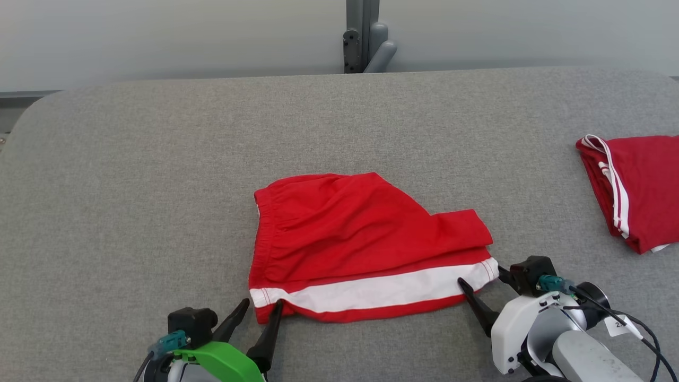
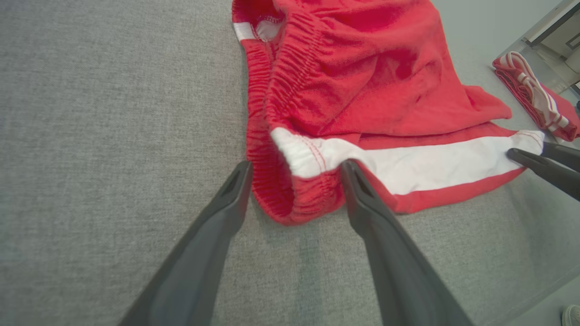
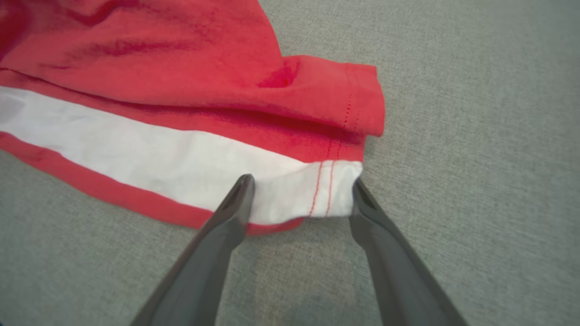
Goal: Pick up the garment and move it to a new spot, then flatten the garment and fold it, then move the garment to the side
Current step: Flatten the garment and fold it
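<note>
The garment [image 1: 366, 239] is a pair of red shorts with a white side stripe, lying roughly flat and doubled over in the middle of the grey table. My left gripper [image 1: 261, 306] is open at its near left corner. In the left wrist view that gripper [image 2: 295, 165] straddles the gathered waistband end of the garment [image 2: 362, 68]. My right gripper [image 1: 480, 277] is open at the near right corner. In the right wrist view its fingertips [image 3: 302, 181] flank the white hem corner of the garment [image 3: 158, 59]. Neither gripper is shut on the cloth.
A second red garment with white stripes [image 1: 636, 191] lies folded at the table's right edge, also in the left wrist view [image 2: 534, 102]. A grey post [image 1: 366, 37] stands behind the table. Bare grey padding [image 1: 132, 185] stretches left and behind the shorts.
</note>
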Controlling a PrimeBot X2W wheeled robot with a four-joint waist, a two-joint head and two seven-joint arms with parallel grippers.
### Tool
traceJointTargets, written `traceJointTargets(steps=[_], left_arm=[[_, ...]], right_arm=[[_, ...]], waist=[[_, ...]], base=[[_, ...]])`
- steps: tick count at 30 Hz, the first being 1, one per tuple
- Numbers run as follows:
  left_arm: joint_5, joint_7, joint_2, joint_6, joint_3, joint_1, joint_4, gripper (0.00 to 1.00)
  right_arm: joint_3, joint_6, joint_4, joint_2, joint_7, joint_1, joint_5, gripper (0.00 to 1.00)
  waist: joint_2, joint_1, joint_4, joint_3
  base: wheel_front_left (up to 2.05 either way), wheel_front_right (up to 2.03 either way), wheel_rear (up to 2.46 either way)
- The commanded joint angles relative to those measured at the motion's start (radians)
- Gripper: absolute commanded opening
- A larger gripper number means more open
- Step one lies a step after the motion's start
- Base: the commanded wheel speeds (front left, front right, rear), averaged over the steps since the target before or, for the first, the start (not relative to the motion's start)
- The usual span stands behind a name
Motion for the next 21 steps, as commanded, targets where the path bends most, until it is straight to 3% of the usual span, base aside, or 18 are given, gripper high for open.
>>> traceJointTargets(steps=[1,6,7,10,11,15,16,17,18,19,21], left_arm=[[-0.009,-0.001,0.008,0.0,-0.003,-0.017,-0.002,1.0],[-0.017,-0.008,0.014,0.0,-0.016,-0.025,0.0,0.99],[-0.018,-0.009,0.016,0.0,-0.019,-0.024,0.0,0.92],[-0.022,-0.014,0.021,0.0,-0.023,-0.027,0.0,0.67],[-0.022,-0.014,0.022,0.0,-0.024,-0.027,-0.001,0.62],[-0.022,-0.016,0.026,0.0,-0.028,-0.03,-0.003,0.54],[-0.024,-0.016,0.026,0.0,-0.03,-0.033,-0.005,0.47],[-0.026,-0.016,0.027,0.0,-0.034,-0.035,-0.008,0.37],[-0.03,-0.016,0.028,0.0,-0.037,-0.037,-0.011,0.2],[-0.031,-0.016,0.031,0.0,-0.044,-0.039,-0.015,0.0],[-0.034,-0.017,0.038,0.0,-0.055,-0.041,-0.026,0.0]], right_arm=[[0.003,-0.002,0.005,0.003,-0.004,-0.013,0.009,1.0],[0.011,-0.002,0.011,0.002,-0.008,-0.018,0.015,1.0],[0.012,-0.002,0.012,0.002,-0.009,-0.019,0.016,1.0],[0.018,-0.002,0.017,0.0,-0.012,-0.02,0.019,0.79],[0.021,-0.002,0.018,0.0,-0.013,-0.021,0.021,0.77],[0.027,-0.002,0.022,-0.002,-0.015,-0.024,0.026,0.78],[0.029,-0.002,0.022,-0.002,-0.016,-0.026,0.026,0.73],[0.032,-0.002,0.023,-0.002,-0.016,-0.027,0.028,0.49],[0.035,-0.002,0.022,-0.001,-0.018,-0.028,0.033,0.18],[0.037,-0.002,0.019,0.0,-0.024,-0.031,0.039,0.0],[0.042,-0.002,0.019,-0.003,-0.024,-0.034,0.048,0.0]], waist=[[0.0,0.0,0.0,0.003],[0.0,0.0,0.001,0.007],[0.0,0.0,0.001,0.007],[0.0,0.0,0.001,0.008],[0.0,0.0,0.001,0.008],[0.0,0.0,0.001,0.008],[0.0,0.0,0.0,0.008],[0.0,0.0,0.0,0.009],[0.0,0.0,0.0,0.009],[0.0,0.0,-0.001,0.009],[0.0,0.0,-0.003,0.009]], base=[[0.0,0.0,0.0],[0.0,0.0,0.0],[0.0,0.0,0.0],[0.0,0.0,0.0],[0.0,0.0,0.0],[0.0,0.0,0.0],[0.0,0.0,0.0],[0.0,0.0,0.0],[0.0,0.0,0.0],[0.0,0.0,0.0],[0.0,0.0,0.0]])
